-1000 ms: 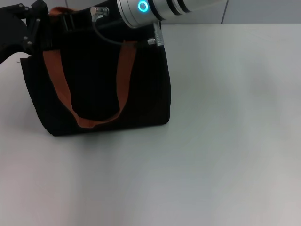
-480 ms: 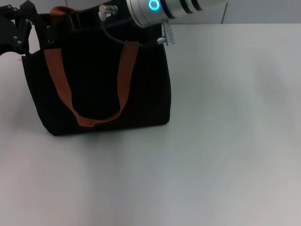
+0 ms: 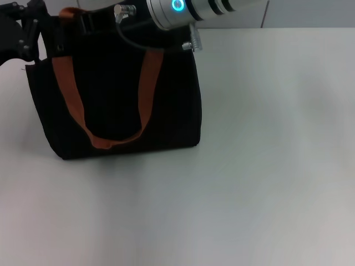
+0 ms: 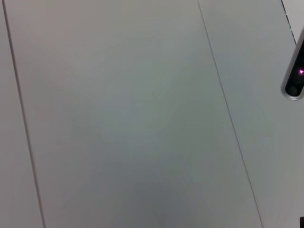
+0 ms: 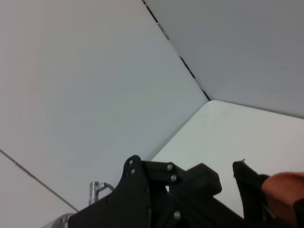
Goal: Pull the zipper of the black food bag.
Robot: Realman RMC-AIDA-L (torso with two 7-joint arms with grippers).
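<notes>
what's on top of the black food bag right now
Over the black food bag's top rim reach the right arm and, at its left corner, the left end effector. An orange-brown handle pokes up there. The zipper is covered.

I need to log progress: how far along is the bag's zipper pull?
Done: both arms have reached the top rim of the black bag, the left gripper at its left corner, the right arm over the middle. In hand: apparently holding the rim. The zipper itself is hidden, so any pull is unconfirmed.
</notes>
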